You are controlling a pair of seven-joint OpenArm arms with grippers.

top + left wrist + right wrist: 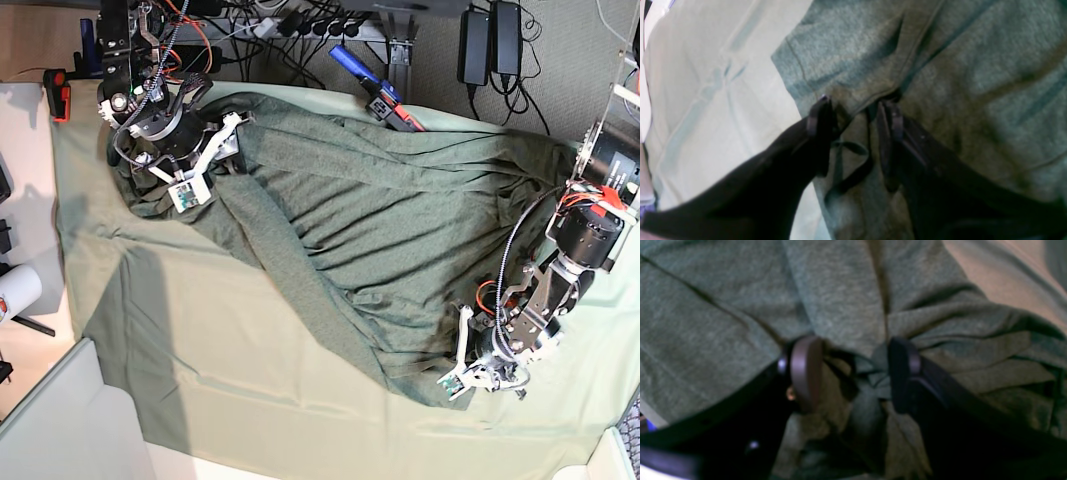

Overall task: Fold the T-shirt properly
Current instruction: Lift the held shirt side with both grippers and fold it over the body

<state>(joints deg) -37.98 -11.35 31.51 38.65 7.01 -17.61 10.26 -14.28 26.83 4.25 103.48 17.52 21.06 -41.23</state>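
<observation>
The olive-green T-shirt (380,220) lies spread and wrinkled across the mint table cloth (250,380), from the far left to the near right. My left gripper (462,375) is at the shirt's near right corner. In the left wrist view its jaws (855,113) stand apart and press down on the shirt (973,66), with a hemmed edge and a seam between them. My right gripper (195,180) is at the shirt's far left end. In the right wrist view its jaws (853,366) stand apart with bunched shirt fabric (723,306) between them.
Cables, power adapters (490,45) and a blue-and-red tool (375,90) lie along the far edge. A white roll (15,290) and a red item (60,95) sit at the left. Bare table cloth (706,83) lies left of the left gripper.
</observation>
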